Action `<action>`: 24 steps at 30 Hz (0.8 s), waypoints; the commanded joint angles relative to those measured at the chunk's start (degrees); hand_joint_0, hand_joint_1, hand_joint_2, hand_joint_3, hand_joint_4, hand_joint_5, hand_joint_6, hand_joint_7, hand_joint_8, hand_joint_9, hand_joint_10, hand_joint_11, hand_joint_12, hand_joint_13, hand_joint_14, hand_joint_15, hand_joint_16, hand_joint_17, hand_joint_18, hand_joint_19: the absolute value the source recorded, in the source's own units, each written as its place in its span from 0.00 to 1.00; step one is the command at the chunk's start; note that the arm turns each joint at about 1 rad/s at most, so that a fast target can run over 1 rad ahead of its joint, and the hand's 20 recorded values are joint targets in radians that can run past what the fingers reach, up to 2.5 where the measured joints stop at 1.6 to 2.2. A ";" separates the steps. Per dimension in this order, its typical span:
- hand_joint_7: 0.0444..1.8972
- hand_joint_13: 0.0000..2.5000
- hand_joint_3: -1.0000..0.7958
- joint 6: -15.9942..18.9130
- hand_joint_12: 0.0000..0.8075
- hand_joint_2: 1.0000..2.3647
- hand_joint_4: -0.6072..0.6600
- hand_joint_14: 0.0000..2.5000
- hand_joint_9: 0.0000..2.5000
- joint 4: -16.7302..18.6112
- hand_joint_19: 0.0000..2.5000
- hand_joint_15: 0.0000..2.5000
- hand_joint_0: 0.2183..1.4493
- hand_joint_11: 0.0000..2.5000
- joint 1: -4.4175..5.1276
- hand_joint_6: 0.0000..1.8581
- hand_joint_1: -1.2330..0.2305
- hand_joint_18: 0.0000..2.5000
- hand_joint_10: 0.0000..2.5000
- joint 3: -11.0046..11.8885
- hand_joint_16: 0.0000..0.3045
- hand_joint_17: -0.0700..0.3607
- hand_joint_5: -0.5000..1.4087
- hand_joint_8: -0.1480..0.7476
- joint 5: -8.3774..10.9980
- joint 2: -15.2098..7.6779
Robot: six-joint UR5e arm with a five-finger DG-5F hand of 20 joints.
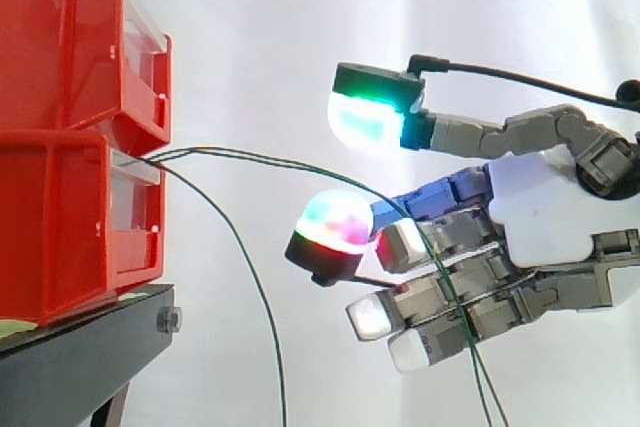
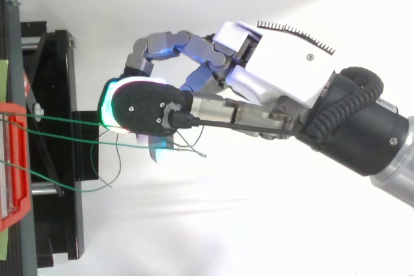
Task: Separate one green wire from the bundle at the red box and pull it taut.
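The hand [image 1: 560,217] is cut off at the right edge in the side view. From above, the black back of 1 fingertip [image 2: 145,105] covers the spot where the green wires [image 2: 65,119] reach it, so contact there is hard to judge. The fingers are curled, with the thumb opposite them. The thumb pad [image 1: 365,117] points down, and the index finger's pad [image 1: 330,225] sits lower with a clear gap to the thumb; no pad presses against another. The wires come out between the 2 stacked red bins. 2 of them run toward the fingers, pass just above the index finger's pad, cross in front of the lower fingers and drop out of frame below them, sagging rather than taut. A 3rd strand [image 1: 250,277] droops well short of the thumb, its end cut off by the bottom edge. A pale green strip [image 1: 15,329] lies under the lower bin on the black stand [image 1: 80,367]; any print on it is too small to make out.
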 commanded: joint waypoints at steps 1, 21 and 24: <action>0.58 0.40 0.31 -0.09 0.46 0.00 0.54 0.01 0.51 0.00 0.18 0.23 0.31 0.38 -0.02 0.39 0.51 0.35 0.01 0.02 0.16 0.41 0.19 0.46 -0.04 0.03; 0.50 0.41 0.28 -0.18 0.45 0.00 0.57 0.01 0.48 -0.18 0.17 0.24 0.34 0.39 0.51 0.46 0.33 0.35 0.01 0.98 0.16 0.42 0.16 0.46 0.22 -0.06; 0.51 0.41 0.31 -0.18 0.44 0.00 0.54 0.01 0.48 -0.79 0.17 0.23 0.36 0.39 0.51 0.47 0.32 0.35 0.01 1.33 0.16 0.42 0.16 0.46 0.22 0.03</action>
